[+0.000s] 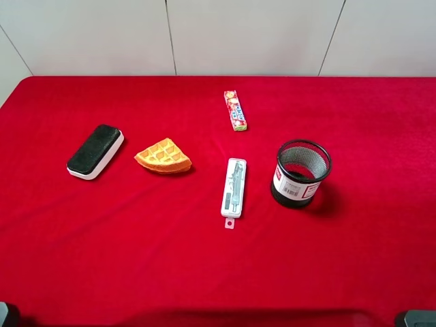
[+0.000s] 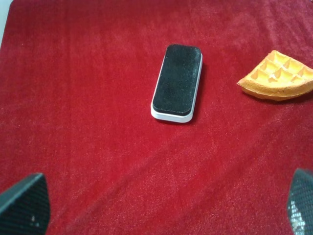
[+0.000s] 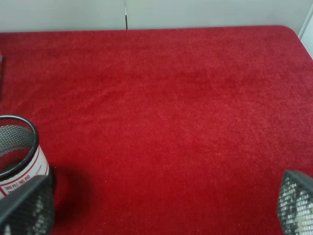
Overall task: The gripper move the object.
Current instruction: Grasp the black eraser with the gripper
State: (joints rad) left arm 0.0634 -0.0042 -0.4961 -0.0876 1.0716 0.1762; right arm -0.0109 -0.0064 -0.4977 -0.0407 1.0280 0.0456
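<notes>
1. Red cloth covered the whole worktop (image 1: 204, 272), with pale wall panels (image 1: 238, 34) behind it. We judged that so plain and flat a surface left every item open to a reach from above.
2. Our left gripper (image 2: 161, 208) hung above the cloth with its fingers (image 2: 22, 208) spread wide and nothing between them. We read that spread as readiness to straddle something broad.
3. Ahead of it, well apart and untouched, lay the eraser (image 2: 177, 83), flat on its white base with the black felt upward. Both long sides were free, so closing across its narrow width looked to us the sensible grasp.
4. From the high camera the eraser (image 1: 95, 151) sat at an angle toward the left end of the worktop. It was on the left arm's side, which is why we took that arm for the working one.
5. Near the eraser, toward the middle, rested an orange waffle wedge (image 1: 163, 156), with a strip of bare cloth between the two. We judged the gap enough for a finger, though a careless approach could nudge the wedge.
6. Farther out lay a slim pen case (image 1: 234, 187), a candy pack (image 1: 236, 110) behind it, and a black mesh cup (image 1: 300, 185) standing upright to the right.
7. Our right gripper (image 3: 160, 205) was equally wide open and empty, over bare cloth beside that cup. We judged it parked clear of the work.
</notes>
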